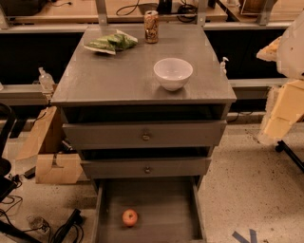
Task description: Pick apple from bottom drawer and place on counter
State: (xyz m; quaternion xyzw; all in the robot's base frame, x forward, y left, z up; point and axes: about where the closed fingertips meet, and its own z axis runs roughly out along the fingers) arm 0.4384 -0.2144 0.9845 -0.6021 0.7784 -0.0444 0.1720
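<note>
The apple [129, 217], small and red-orange, lies on the floor of the open bottom drawer [161, 204], left of its middle and near the front. The two drawers above with brass knobs are pulled out a little. The counter [118, 76] is the grey cabinet top above them. My gripper [284, 90] shows as white and pale yellow shapes at the right edge of the view. It is off to the right of the cabinet well above counter height, far from the apple, and holds nothing I can see.
On the counter stand a white bowl [173, 72], a can [151, 26] and a green bag [110, 42]. Cardboard boxes [52, 161] and cables lie on the floor at the left. A black stand leg [290, 153] crosses the floor at the right. A tan workbench [71, 9] runs behind.
</note>
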